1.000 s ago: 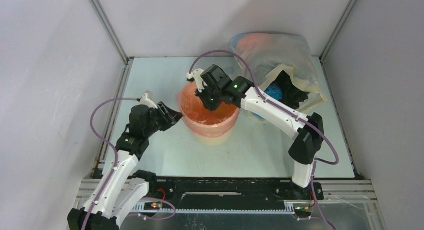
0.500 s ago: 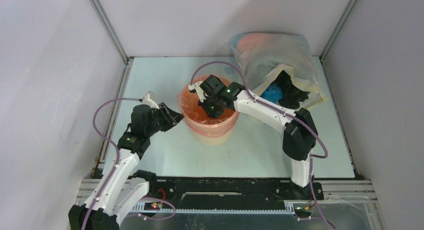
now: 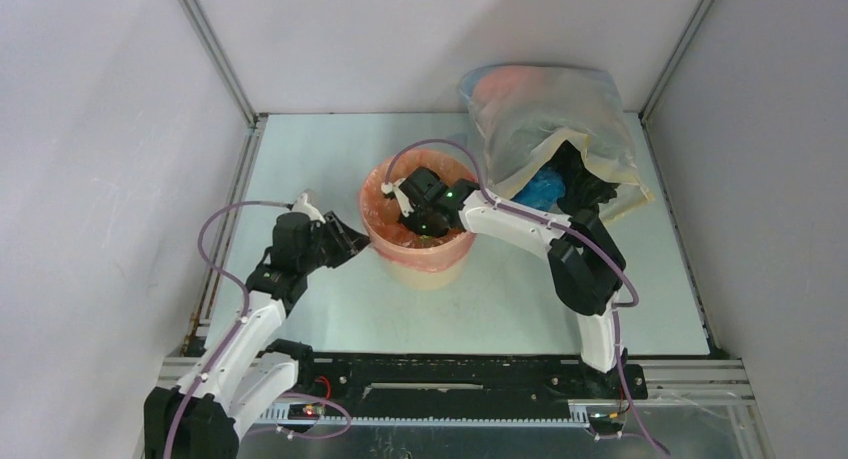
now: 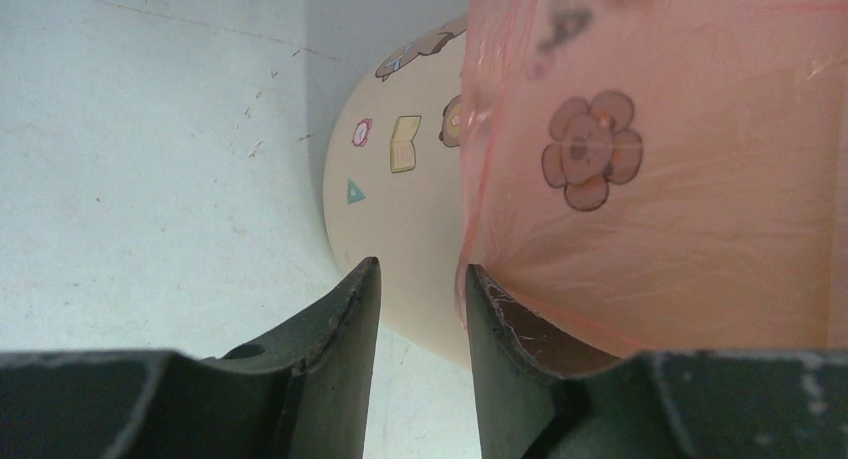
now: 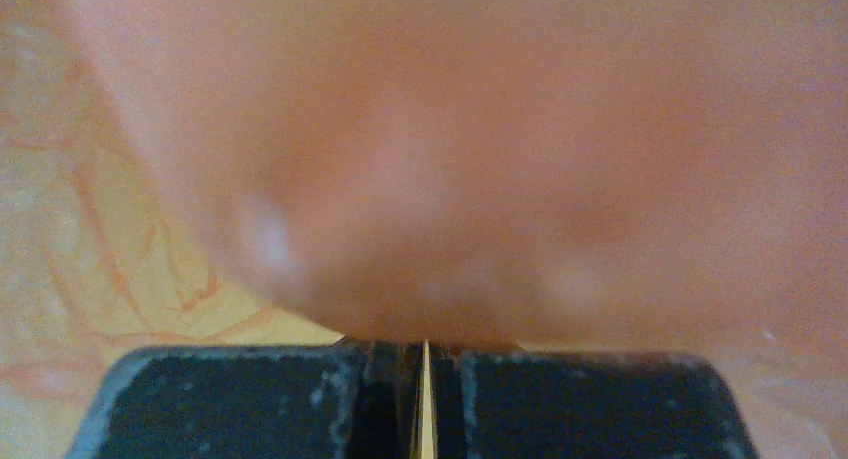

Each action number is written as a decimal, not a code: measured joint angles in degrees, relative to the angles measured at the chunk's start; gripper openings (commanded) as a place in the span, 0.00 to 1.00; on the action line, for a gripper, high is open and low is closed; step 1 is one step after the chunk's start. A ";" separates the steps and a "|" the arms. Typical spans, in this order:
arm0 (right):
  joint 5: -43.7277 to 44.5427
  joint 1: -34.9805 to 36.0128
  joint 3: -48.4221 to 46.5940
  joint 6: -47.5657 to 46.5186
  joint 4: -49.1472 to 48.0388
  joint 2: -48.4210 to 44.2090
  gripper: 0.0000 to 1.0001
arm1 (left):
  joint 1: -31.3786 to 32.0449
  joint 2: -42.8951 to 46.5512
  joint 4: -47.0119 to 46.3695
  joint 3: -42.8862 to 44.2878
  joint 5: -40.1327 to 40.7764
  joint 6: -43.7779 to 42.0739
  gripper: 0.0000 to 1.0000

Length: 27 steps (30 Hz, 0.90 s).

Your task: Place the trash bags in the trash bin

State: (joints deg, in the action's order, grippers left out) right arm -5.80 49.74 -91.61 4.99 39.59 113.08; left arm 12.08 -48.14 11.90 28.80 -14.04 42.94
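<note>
Right gripper [image 5: 424, 345], clenched, buried in blurred orange trash bag [image 5: 450, 149]; left gripper [image 4: 420, 271], parted, beside motif-printed trash bin [image 4: 400, 229]

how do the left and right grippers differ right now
The left gripper sits outside the trash bin, beside its wall; the right gripper is down inside it. The left gripper is open; the right gripper is closed to a sliver. Both are close to the orange bag lining the bin.
</note>
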 measured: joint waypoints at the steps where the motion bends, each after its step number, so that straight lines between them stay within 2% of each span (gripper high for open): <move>1: -0.02 0.00 0.39 0.17 -0.31 0.31 0.00 | 0.00 -0.24 -0.35 0.00 -0.07 0.00 0.41; 17: 0.22 -0.09 2.75 2.08 -2.47 6.60 0.00 | 0.00 -4.37 -4.57 -2.86 -0.26 -1.46 0.42; 22: -0.24 -0.70 2.71 2.58 -2.78 7.82 0.00 | 0.00 -4.28 -4.42 -2.89 0.37 -2.32 0.53; 27: -1.33 -1.40 2.43 3.21 -3.17 8.20 0.00 | 0.00 2.54 -1.88 -2.91 0.15 -3.23 0.61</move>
State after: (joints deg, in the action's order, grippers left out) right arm -7.14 48.34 -89.19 8.21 36.42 121.27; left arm 12.08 -45.60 10.02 25.89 -13.89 39.70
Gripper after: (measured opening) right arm 0.007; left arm 0.588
